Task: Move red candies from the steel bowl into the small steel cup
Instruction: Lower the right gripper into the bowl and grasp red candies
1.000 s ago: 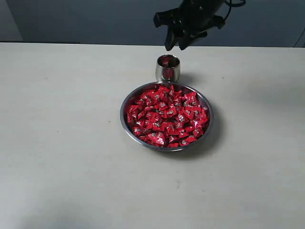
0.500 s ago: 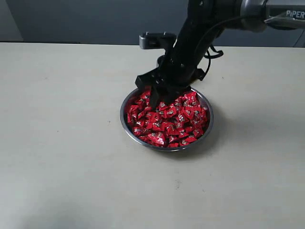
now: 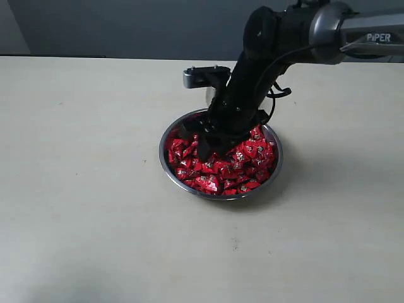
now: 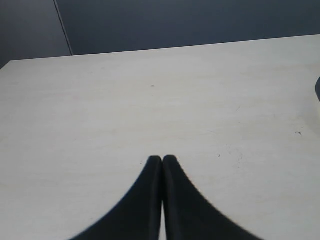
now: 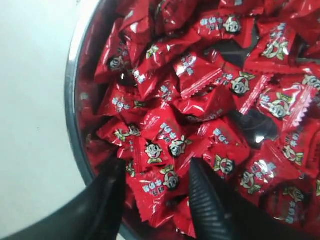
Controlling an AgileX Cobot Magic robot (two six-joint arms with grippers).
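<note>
Right wrist view puts the right tool (image 5: pixel 156 170) down among the red candies (image 5: pixel 200 95), its jaws part open with a few wrappers between the tips and nothing pinched yet. The risk lies in the close — the glossy wrappers are heaped and overlapping, so the jaws may trap several at once or squeeze one out sideways, and a loose extra could drop on the table (image 3: pixel 95 189). One fingertip also stands close to the wall of the steel bowl (image 5: pixel 75 90); a push there could shove the bowl. In the exterior view the bowl sits at the centre of the frame, and the tool dips into its upper left part. The small steel cup cannot be made out — the arm covers the spot just above the bowl. The left tool (image 4: pixel 162 161) is pinched shut over the table.
</note>
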